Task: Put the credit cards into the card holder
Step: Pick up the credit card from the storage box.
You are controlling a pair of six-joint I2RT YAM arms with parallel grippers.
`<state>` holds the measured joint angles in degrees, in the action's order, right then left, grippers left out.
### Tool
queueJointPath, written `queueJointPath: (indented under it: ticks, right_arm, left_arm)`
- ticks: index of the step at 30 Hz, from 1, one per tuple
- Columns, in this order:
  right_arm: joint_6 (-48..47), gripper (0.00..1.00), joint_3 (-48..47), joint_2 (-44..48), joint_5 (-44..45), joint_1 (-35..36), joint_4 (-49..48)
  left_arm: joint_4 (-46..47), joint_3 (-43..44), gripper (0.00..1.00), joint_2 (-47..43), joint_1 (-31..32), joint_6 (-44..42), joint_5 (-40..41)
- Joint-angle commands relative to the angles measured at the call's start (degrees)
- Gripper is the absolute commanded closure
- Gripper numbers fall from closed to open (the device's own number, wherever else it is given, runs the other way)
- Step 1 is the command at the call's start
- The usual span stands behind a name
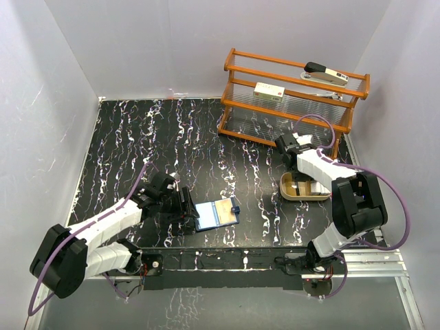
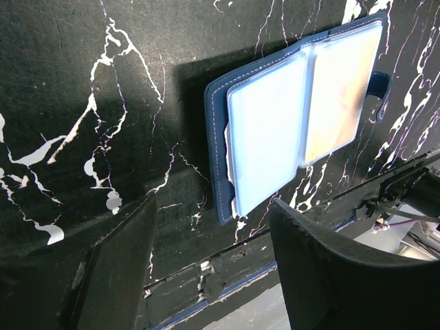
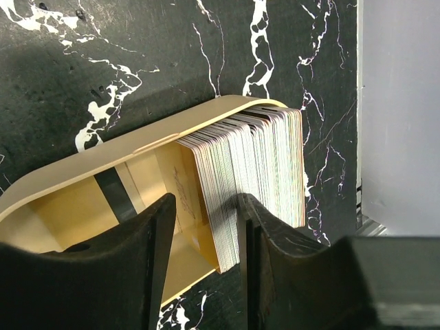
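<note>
My left fingers (image 2: 117, 268) sit spread just beside the open card holder (image 2: 275, 130). Well to its right, my right fingers (image 3: 130, 254), parted, straddle the credit cards (image 3: 254, 165) in the tray (image 3: 103, 155).

No legible writing shows on any object.

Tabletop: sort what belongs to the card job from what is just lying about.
Job: credit cards, standing in the beige tray; card holder, lying open.
Lying about: wooden rack; white block and black-and-white device on it.
</note>
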<state>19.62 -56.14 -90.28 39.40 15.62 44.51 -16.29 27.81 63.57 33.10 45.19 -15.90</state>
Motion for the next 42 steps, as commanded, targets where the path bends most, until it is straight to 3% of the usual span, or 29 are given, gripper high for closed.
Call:
queueJointPath:
  ticks: [1, 11, 27, 32, 42]
  right_arm:
    - [0.78, 0.61, -0.11, 0.37, 3.20, -0.24, -1.79]
    - [1.10, 0.78, -0.90, 0.78, 5.77, -0.33, -0.15]
    - [0.67, 0.91, -1.74, 3.72, 3.74, -0.26, 0.62]
    - [0.25, 0.97, -2.29, 5.17, 0.71, -0.15, 1.10]
    - [0.61, 1.00, -3.97, 12.82, -9.18, 1.61, 3.83]
  left_arm:
    - [-0.61, 0.16, 0.36, -1.96, -0.20, -0.19, -0.71]
    - [-1.02, 0.58, 0.36, -1.93, -0.21, -0.54, -0.30]
    - [-0.50, 0.34, 0.36, -1.64, -0.22, 0.00, -1.26]
    - [-0.43, 0.43, 0.36, -0.80, -0.21, -0.10, -1.58]
    - [1.64, -0.35, 0.36, 0.67, -0.19, 0.42, -3.33]
